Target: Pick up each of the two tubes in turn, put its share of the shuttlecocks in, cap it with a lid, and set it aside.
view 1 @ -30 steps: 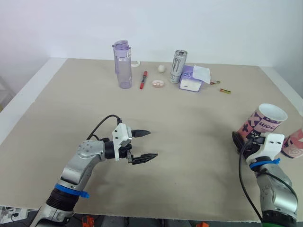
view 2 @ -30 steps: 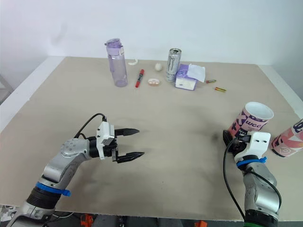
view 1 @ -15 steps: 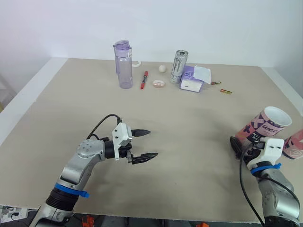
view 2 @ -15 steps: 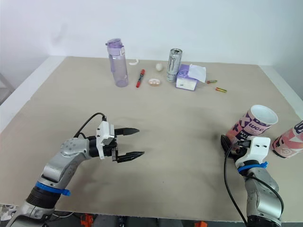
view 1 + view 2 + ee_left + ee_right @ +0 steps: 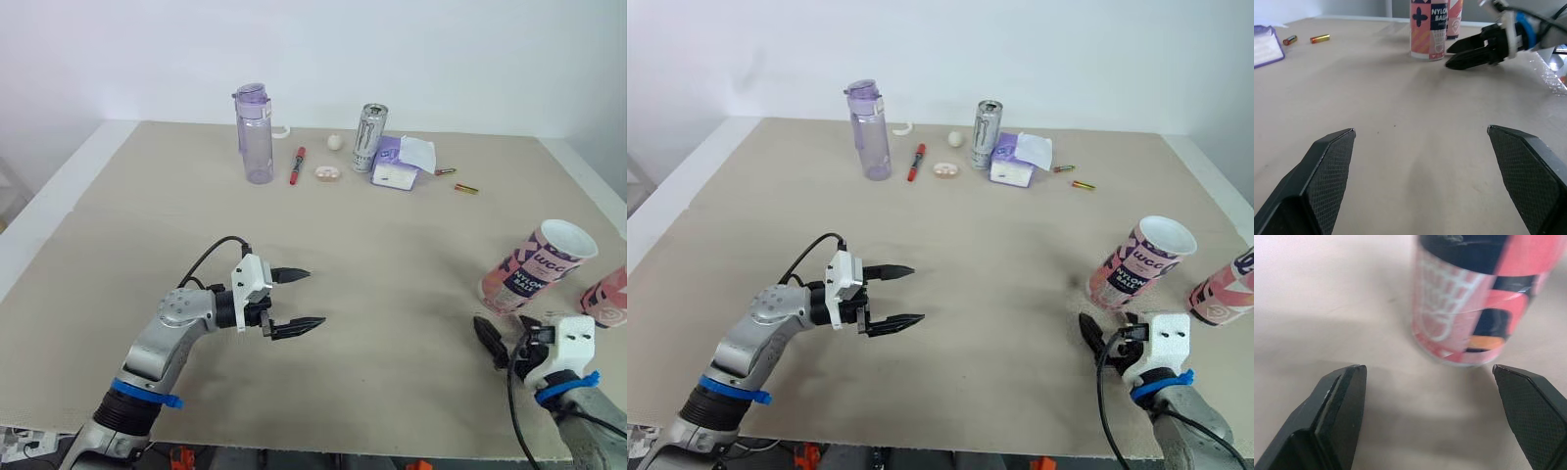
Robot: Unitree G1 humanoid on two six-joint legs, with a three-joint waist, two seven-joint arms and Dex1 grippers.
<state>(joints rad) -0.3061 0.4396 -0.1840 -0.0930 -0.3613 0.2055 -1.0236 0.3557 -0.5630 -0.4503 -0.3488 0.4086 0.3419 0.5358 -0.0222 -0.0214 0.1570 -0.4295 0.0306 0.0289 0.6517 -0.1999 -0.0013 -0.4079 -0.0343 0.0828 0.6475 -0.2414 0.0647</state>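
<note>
A pink and black patterned tube with an open white rim stands upright on the table at the right. A second pink tube is just beyond it at the right edge. My right gripper is open just short of the first tube's base, not touching it. Its wrist view shows the tube ahead of the spread fingers. My left gripper hovers open over the bare table at the near left, holding nothing. The left wrist view looks across at both tubes and the right gripper.
Along the far edge stand a purple water bottle, a red pen, a silver can, a purple tissue pack and two small batteries. A white ball lies near the can.
My right gripper, which was around the first tube's base, has let go and drawn back toward the near edge. The tube stands free. The left arm has not moved.
</note>
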